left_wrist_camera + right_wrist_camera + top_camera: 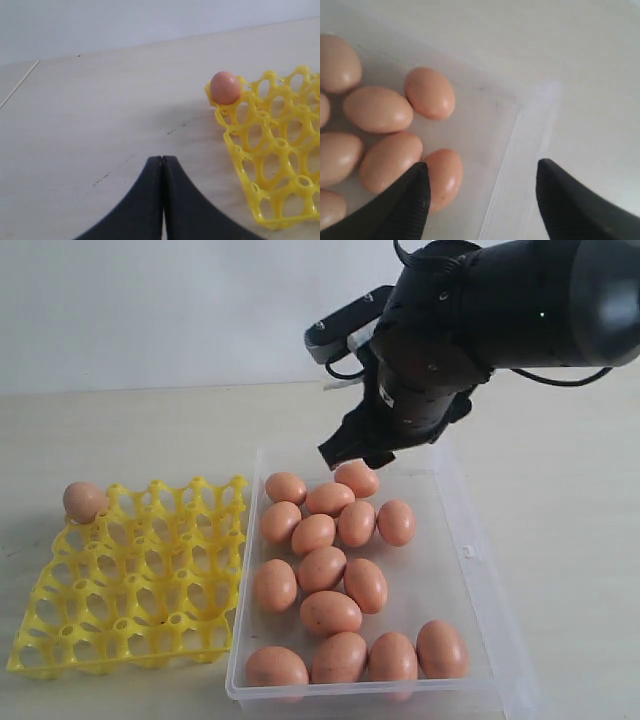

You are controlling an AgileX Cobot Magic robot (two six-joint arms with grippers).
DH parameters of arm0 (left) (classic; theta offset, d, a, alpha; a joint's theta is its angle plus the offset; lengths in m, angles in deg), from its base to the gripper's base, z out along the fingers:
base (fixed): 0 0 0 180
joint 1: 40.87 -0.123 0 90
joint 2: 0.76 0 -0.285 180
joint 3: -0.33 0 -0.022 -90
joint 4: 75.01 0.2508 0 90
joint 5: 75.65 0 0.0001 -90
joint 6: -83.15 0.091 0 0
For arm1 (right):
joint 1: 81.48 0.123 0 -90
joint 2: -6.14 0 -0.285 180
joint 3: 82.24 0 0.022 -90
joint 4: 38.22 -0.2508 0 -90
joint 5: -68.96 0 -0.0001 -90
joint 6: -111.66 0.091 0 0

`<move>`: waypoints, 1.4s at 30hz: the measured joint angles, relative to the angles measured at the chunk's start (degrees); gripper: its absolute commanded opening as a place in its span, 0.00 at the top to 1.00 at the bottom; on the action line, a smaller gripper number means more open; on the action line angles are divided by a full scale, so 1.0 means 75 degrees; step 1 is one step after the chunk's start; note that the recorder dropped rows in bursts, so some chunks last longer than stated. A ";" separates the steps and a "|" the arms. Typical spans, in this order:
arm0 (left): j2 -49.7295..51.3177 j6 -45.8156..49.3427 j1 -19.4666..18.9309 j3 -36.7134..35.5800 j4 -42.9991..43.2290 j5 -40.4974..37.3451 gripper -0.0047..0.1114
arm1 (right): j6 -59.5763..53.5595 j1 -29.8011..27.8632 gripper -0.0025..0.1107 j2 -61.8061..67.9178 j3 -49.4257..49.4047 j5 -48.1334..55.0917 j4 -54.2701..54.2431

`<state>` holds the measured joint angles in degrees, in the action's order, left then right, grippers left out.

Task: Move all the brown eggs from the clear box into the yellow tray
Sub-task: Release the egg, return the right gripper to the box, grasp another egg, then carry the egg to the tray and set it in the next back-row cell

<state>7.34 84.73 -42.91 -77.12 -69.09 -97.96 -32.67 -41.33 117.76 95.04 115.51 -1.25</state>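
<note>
Exterior view: right tool [355, 453] spread wide and holding nothing, over the far end of the clear box [445, 570]; left tool [162, 165] pressed shut, out of frame, well above bare table [150, 430].

Fifteen brown eggs [322, 568] lie loose in the clear box, crowded toward its left wall and near rim, so a bare strip of floor runs along the right wall. In the right wrist view the box's corner sits between the spread fingers [415, 200], and one finger overlaps the nearest egg; whether they touch cannot be told. The yellow tray [140, 580] lies just beside the box's left wall, with a lone egg [85, 501] in its far left corner cup and every other cup open.
</note>
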 measured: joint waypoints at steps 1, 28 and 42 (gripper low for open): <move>0.0000 0.0000 0.0000 0.0000 0.0000 0.0000 0.96 | 0.0167 -0.0016 0.45 0.0061 0.0000 0.0216 -0.0069; 0.0000 0.0000 0.0000 0.0000 0.0000 0.0000 0.96 | -0.1085 -0.1199 0.45 0.1429 0.0000 -0.1181 -0.3451; 0.0000 0.0000 0.0000 0.0000 0.0000 0.0000 0.96 | -0.1854 -0.1211 0.98 0.1696 -0.0019 -0.1835 -0.3661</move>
<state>7.34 84.73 -42.91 -77.12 -69.09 -97.96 -46.57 -50.41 130.49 94.90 101.75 -28.70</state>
